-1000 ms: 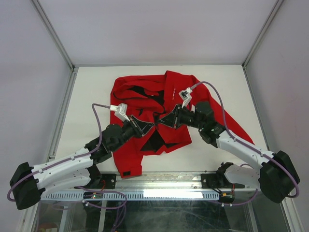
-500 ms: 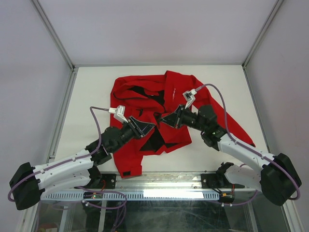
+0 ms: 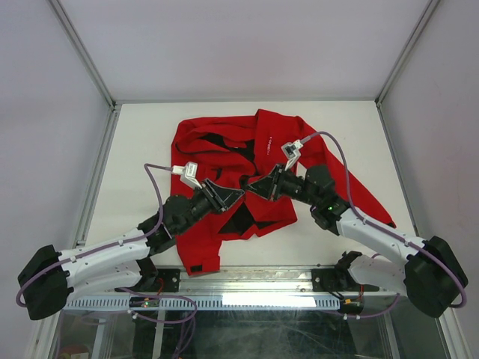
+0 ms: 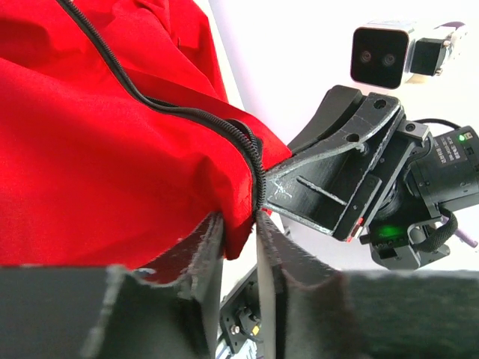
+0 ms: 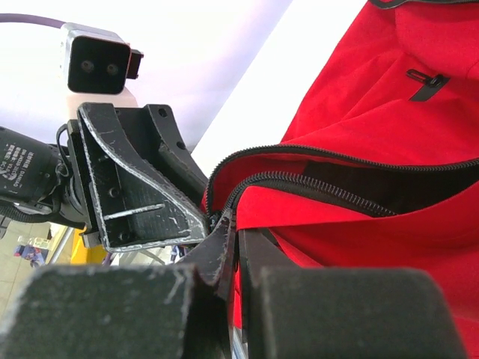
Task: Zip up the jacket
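The red jacket (image 3: 224, 149) lies crumpled on the white table, black lining showing at its open front. My left gripper (image 3: 238, 194) is closing on the jacket's front hem beside the zipper teeth (image 4: 258, 161); the red fabric (image 4: 90, 149) sits loose between its pads. My right gripper (image 3: 247, 183) faces it, tips nearly touching, shut on the jacket's zipper end (image 5: 224, 217), where the two rows of teeth (image 5: 314, 187) meet. The right holds the fabric lifted off the table. Each gripper shows in the other's wrist view.
The table (image 3: 150, 134) is walled by white panels at left, right and back. A metal rail (image 3: 247, 280) runs along the near edge. The jacket's right sleeve (image 3: 359, 187) trails toward the right, and a cuff (image 3: 196, 265) lies near the front edge.
Both grippers have shifted slightly; the left moved a little right, the right a little left, so their tips stand closer together. The right stays shut on the jacket; the left has opened slightly and is closing again.
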